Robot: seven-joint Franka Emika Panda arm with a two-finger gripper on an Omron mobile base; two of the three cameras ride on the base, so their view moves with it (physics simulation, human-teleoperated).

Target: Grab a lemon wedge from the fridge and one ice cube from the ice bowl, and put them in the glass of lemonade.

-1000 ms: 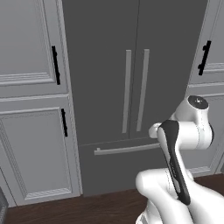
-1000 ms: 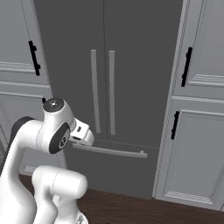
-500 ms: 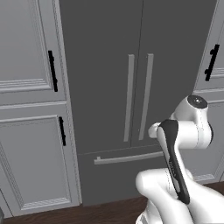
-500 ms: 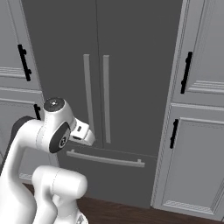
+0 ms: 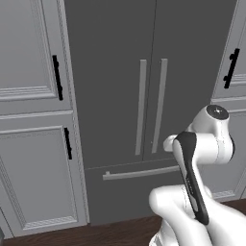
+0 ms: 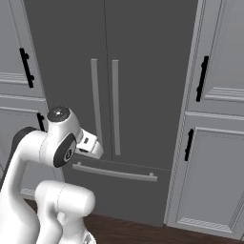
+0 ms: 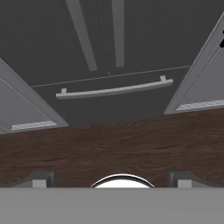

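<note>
The tall dark-grey two-door fridge (image 5: 149, 96) had been brought closer in both base views, a sign the base had driven nearer. Its doors were seen shut, the lemon wedge presumably inside. The two-finger gripper (image 7: 111, 178) was held released, empty.
</note>
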